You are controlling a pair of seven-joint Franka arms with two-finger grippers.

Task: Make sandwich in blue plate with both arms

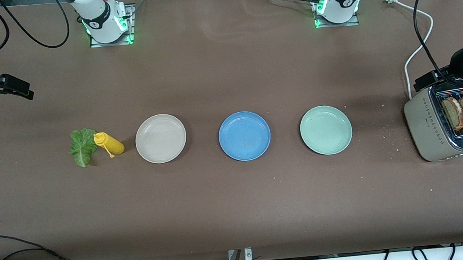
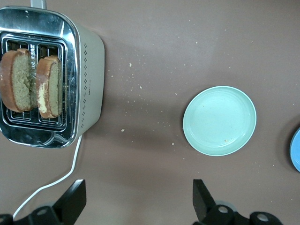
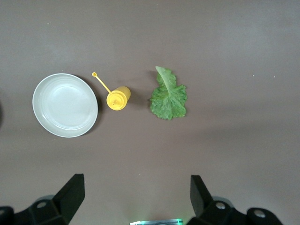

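We see a round blue plate with a shallow raised rim, bare, on the brown surface. Two brown toast slices stand in a toaster. The left hand and right hand hang spread wide, holding nothing.

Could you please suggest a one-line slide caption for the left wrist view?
Open left gripper hovers over the table, with two toast slices standing in the toaster and an empty pale green plate nearby.

Matt brown table, matt plastic-looking blue plate, shiny chrome-topped toaster, ruffled lettuce leaf.
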